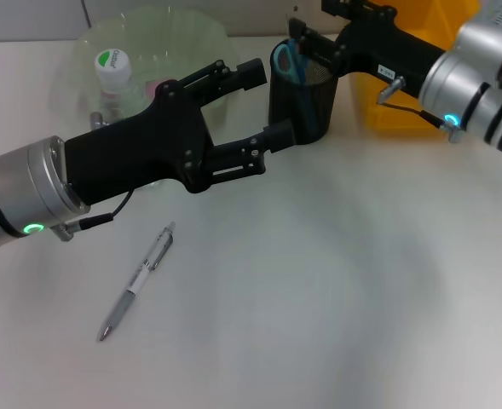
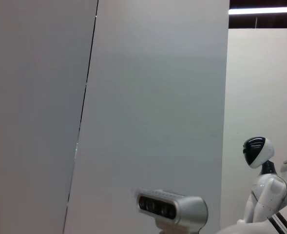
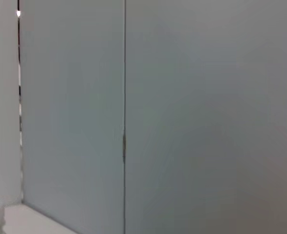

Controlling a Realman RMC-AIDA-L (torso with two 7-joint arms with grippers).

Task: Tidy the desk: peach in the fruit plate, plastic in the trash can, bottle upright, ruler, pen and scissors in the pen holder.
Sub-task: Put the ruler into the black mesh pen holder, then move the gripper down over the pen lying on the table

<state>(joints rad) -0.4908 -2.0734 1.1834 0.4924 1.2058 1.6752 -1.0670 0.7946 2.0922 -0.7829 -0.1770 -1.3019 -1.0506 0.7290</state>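
Head view: slim silver pen (image 1: 137,282) on smooth desk (image 1: 336,290).

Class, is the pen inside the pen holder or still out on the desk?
Out. The pen lies flat on the desk, apart from the holder.

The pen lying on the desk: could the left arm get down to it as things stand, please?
Probably yes. The pen lies alone on bare desk, just below the left end effector, whose fingers are open. Nothing sits between them; the pen holder stands farther back.
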